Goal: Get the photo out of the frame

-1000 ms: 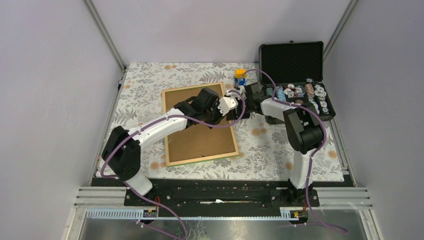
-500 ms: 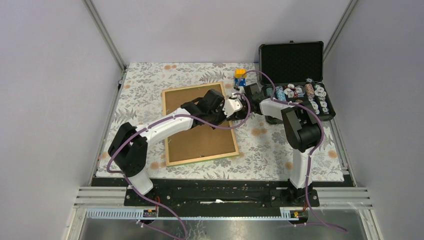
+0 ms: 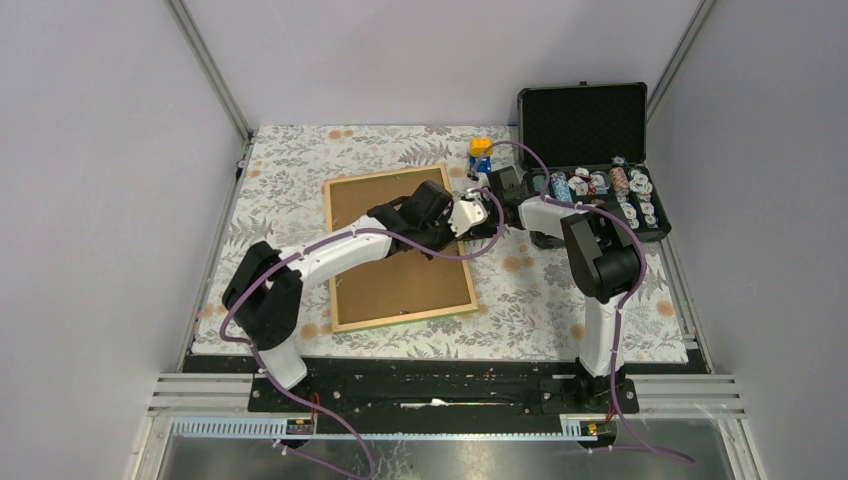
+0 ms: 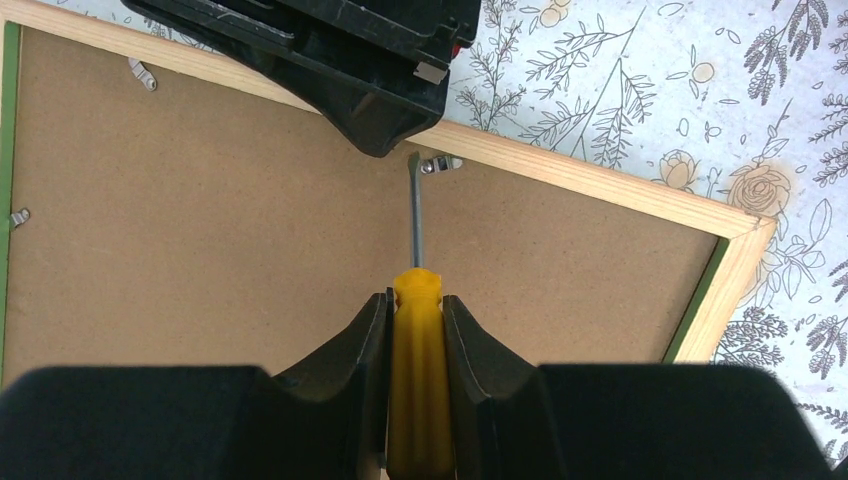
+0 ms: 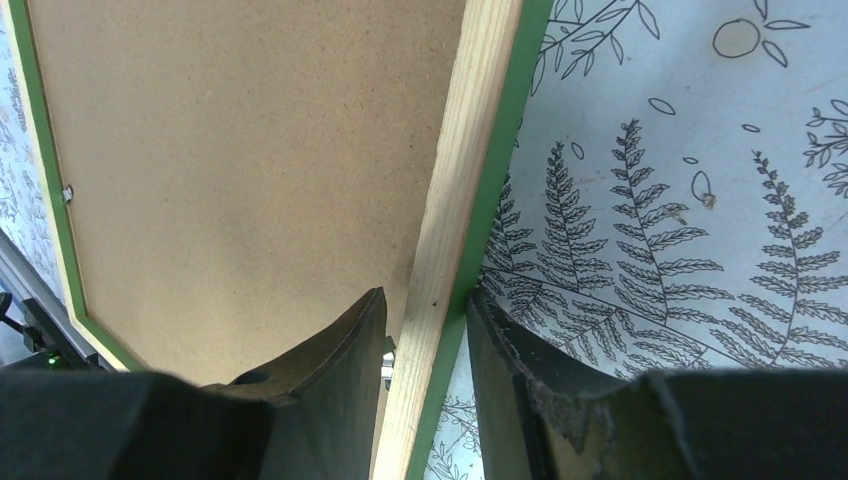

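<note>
**Screwdriver tip meets the clip**

Over the last second the left gripper (image 4: 418,305) has pushed further across the frame (image 3: 400,280), so our screwdriver (image 4: 417,400) tip now sits at a metal clip (image 4: 440,163) by the rim — ready, we judge, to lever it aside. That gripper is clamped narrow on the yellow handle; the right gripper (image 5: 425,315) is closing around the frame's rim. The photo is unseen — presumably still inside.

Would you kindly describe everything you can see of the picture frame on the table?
The frame lies face down on the floral cloth, slightly skewed, with its brown fibreboard back up, a light wood rim and a green front edge peeking out. Small metal clips sit along its rim. The left gripper holds a yellow-handled screwdriver with its tip at one clip. The right gripper straddles the rim.
</note>
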Motion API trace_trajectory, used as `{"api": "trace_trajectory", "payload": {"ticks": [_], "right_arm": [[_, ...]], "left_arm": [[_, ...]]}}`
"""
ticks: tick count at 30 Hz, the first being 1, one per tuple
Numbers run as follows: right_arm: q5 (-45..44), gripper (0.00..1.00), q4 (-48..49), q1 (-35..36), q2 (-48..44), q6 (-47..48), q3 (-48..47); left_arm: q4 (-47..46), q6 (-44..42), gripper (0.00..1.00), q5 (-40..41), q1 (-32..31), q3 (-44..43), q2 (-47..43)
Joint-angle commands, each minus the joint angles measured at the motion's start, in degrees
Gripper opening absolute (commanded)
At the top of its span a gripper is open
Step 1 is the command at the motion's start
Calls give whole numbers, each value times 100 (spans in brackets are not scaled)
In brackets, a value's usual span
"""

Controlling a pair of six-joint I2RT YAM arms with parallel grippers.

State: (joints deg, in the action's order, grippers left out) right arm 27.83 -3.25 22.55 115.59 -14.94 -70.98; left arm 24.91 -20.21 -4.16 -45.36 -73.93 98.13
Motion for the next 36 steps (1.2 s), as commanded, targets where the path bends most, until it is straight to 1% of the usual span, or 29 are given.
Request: {"api": "trace_trajectory", "payload": {"ticks": [1,11,25,34,36], "right_arm": [[5,43,-68,-13,182,-26,-100],[5,41,-106,-17,231,-9,-127],[-50,40,-181,-20,306,17,-170],[-81,39,-228,-23,332,39,-189],[-85,39,-229,-22,325,44,-188]], "left_arm": [[-306,-101,0,57,-59,-252,47],[-137,-342,0,50,-236,-256,111],[529,-431,0,104,-435,-295,93],[871,-528,0,390,-484,-299,147],[893,-525,0,600,-488,-273,73]]}}
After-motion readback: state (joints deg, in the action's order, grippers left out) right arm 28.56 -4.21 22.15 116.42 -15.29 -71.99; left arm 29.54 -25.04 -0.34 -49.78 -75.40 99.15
